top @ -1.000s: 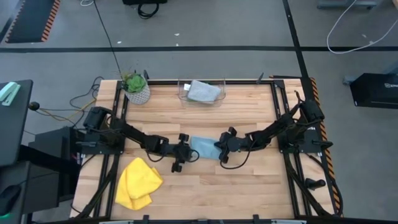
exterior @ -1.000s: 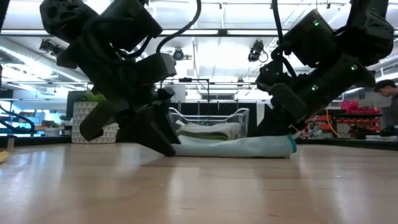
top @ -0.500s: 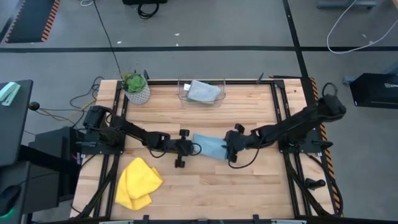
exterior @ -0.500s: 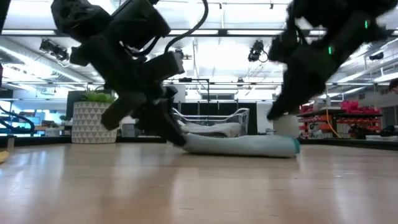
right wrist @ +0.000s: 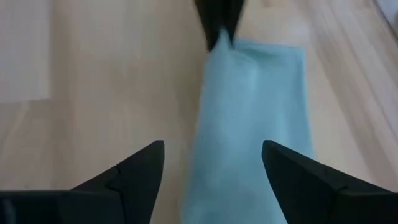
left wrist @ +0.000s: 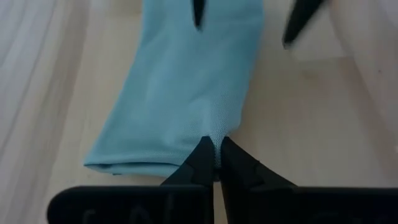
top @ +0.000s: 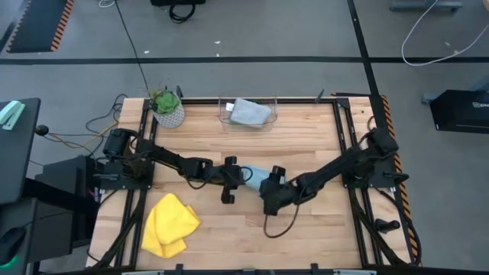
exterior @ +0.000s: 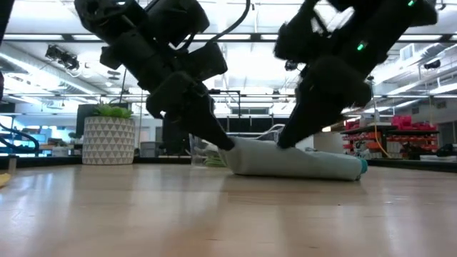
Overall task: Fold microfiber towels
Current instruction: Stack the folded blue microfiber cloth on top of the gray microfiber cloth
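A light blue towel (top: 257, 176), folded into a narrow strip, lies mid-table between my two grippers. My left gripper (top: 244, 174) is shut on the strip's left end (left wrist: 217, 144). My right gripper (top: 266, 185) stands open over the strip's right half, pointing along it toward the left gripper, with its fingers (right wrist: 144, 167) spread narrower than the strip. A yellow towel (top: 169, 224) lies crumpled at the near left. A grey towel (top: 249, 112) rests in the clear bin (top: 226, 114) at the far edge. My left gripper pinches the blue strip's left short end (left wrist: 214, 138) near one corner, between its two fingertips. The fingers slant down from the table's left, along the strip. The pinched end (exterior: 233, 145) is raised a little, and the rest of the strip (exterior: 307, 163) lies on the table.
A potted plant (top: 166, 107) stands at the far left corner. Bare wood (top: 306, 237) lies toward the near edge right of the yellow towel. Black frame rails (top: 345, 145) run along both table sides.
My right gripper has opened and let go of the strip's right end, risen, and swung toward the near edge and left, over the strip. My left gripper has shut on the strip's left end and moved right and up. That end is raised and the strip has slid slightly right.
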Tool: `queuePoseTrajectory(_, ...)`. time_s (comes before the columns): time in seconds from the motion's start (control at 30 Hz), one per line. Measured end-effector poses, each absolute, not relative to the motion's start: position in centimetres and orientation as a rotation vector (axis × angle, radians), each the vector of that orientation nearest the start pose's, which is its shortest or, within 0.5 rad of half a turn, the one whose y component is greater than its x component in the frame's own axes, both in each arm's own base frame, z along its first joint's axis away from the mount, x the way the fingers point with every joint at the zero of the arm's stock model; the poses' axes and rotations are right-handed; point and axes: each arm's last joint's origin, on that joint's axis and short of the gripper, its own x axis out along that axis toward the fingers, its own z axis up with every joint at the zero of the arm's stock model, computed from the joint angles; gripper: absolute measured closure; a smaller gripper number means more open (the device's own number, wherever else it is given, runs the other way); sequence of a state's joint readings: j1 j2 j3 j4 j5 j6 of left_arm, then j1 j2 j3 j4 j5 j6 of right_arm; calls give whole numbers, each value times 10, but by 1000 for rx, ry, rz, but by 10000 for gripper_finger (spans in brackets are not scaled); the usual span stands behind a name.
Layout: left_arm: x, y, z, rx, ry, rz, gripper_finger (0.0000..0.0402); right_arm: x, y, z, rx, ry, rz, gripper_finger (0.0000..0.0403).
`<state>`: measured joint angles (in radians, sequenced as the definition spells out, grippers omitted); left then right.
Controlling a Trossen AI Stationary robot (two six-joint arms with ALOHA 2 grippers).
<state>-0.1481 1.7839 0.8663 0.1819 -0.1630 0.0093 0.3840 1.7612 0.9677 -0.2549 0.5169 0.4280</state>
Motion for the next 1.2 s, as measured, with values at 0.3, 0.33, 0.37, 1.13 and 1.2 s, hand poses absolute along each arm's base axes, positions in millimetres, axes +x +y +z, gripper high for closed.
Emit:
queuePoseTrajectory(0.3,343,-41,141,82,705,35,385,338,116,122,-162,973,-455,159)
queuePoseTrajectory(0.33,344,-41,142,81,702,36,385,339,115,119,-170,993,-464,169)
queuePoseTrajectory(0.37,344,-41,142,75,700,38,386,339,115,116,-169,1003,-474,181)
queuePoseTrajectory(1.13,270,-5,175,-52,564,154,210,325,15,235,-170,882,-505,389)
queuePoseTrajectory(1.2,253,-2,174,-62,515,161,209,324,-10,250,-164,875,-488,388)
